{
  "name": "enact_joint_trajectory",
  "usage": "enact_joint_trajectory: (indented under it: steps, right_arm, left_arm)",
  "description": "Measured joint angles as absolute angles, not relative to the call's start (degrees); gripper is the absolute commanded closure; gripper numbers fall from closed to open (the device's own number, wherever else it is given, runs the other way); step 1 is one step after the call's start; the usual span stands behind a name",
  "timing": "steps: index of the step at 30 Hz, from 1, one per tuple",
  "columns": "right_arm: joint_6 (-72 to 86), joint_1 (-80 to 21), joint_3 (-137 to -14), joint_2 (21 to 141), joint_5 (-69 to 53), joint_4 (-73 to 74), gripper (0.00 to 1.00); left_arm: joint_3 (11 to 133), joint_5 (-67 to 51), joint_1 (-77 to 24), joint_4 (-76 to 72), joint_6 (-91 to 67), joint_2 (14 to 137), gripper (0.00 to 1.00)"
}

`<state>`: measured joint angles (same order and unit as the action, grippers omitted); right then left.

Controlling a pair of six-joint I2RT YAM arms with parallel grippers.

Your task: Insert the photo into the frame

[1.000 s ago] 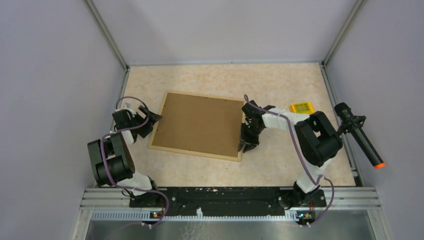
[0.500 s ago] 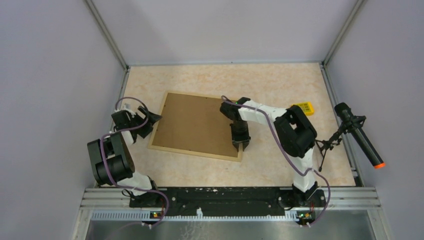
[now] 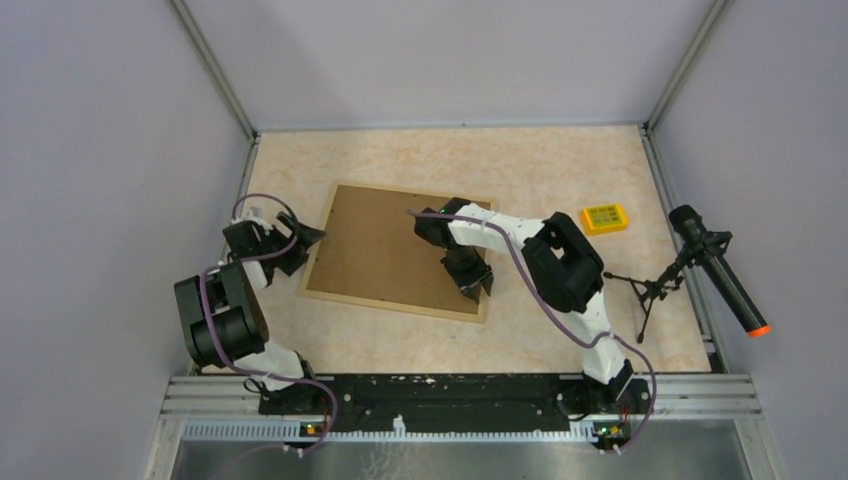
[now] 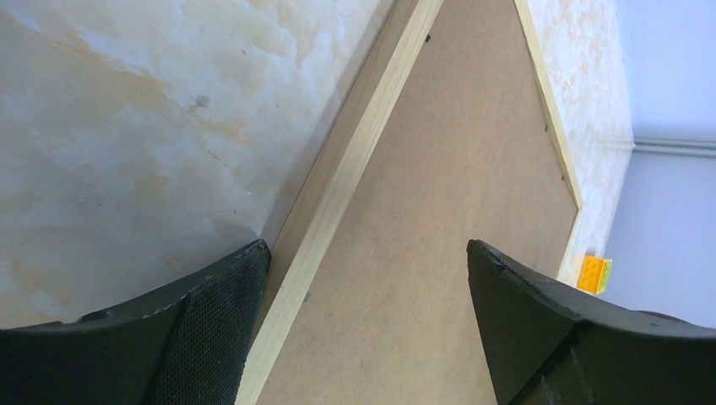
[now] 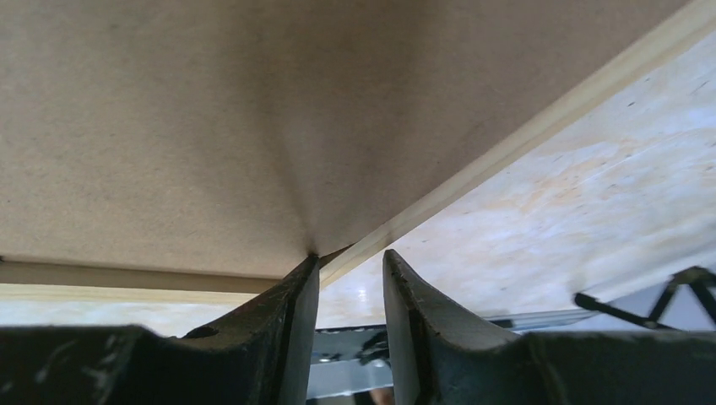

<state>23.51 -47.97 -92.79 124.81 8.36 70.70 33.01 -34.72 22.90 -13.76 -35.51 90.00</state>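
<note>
Lying flat and back-up on the mottled beige stone-look tabletop [image 3: 560, 170], the large rectangular picture frame of pale natural wood [image 3: 395, 250] shows a smooth, matte brown fibreboard back bordered by a thin, square-edged wooden rail. At the frame's left rail the left gripper [image 3: 305, 238] stands spread wide. In its wrist view one black finger with a fine mesh-textured pad [image 4: 211, 337] sits outside the rail over the tabletop. The other, smooth and curved, sits inside it over the brown board, with nothing clamped between them. At the frame's near right corner the right gripper [image 3: 475, 283] points down with its two tapered black fingers only a narrow slit apart. From its wrist view [image 5: 350, 257] one fingertip meets the very corner of the wooden rail, and the slit itself holds nothing. Right of the frame, well apart from it, lies a small yellow studded plastic block [image 3: 605, 217], and farther right a black cylindrical microphone with an orange tip [image 3: 718, 270] leans on a thin tripod.
</note>
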Motion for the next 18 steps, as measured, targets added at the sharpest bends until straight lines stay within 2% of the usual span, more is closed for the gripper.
enact_joint_trajectory:
  steps: [7,14,18]
  right_arm:
    - [11.1,-48.4,-91.6,124.4,9.5,70.0,0.62]
    - [5.7,-46.9,-85.5,118.5,8.7,64.1,0.38]
    - [7.7,-42.6,-80.2,112.4,4.1,59.0,0.35]
  left_arm:
    - [33.0,-38.4,22.9,-13.8,-35.6,91.0,0.06]
    - [34.1,-38.8,22.6,-11.2,-34.8,90.2,0.05]
    - [35.8,-36.5,22.0,-3.9,-32.3,87.2,0.02]
